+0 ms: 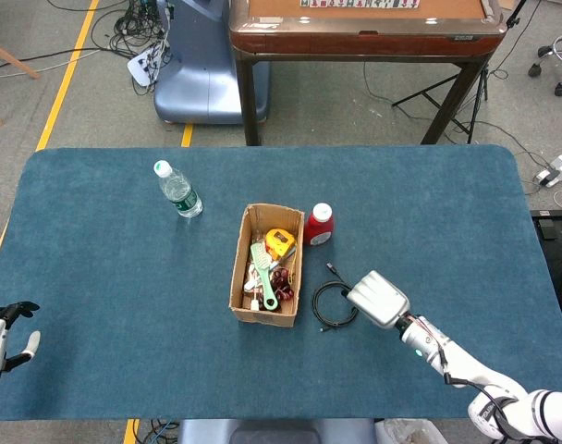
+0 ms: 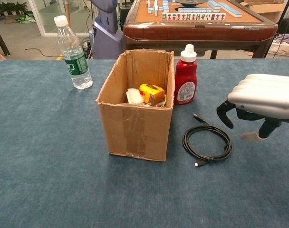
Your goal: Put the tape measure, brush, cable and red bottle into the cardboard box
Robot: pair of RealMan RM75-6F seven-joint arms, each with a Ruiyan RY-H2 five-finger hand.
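Observation:
The cardboard box (image 1: 237,276) (image 2: 135,128) stands mid-table, holding the yellow tape measure (image 1: 279,243) (image 2: 151,93) and the green brush (image 1: 264,272). The red bottle (image 1: 319,226) (image 2: 185,80) stands upright just right of the box. The black coiled cable (image 1: 331,303) (image 2: 207,141) lies flat on the cloth in front of the bottle. My right hand (image 1: 378,298) (image 2: 261,102) hovers low, palm down, at the cable's right edge, fingers curled downward and holding nothing. My left hand (image 1: 4,338) hovers at the table's near left edge with fingers apart and empty.
A clear water bottle (image 1: 177,190) (image 2: 72,53) stands at the back left of the box. The blue cloth table (image 1: 96,277) is bare to the left and right. A wooden mahjong table (image 1: 364,28) stands behind.

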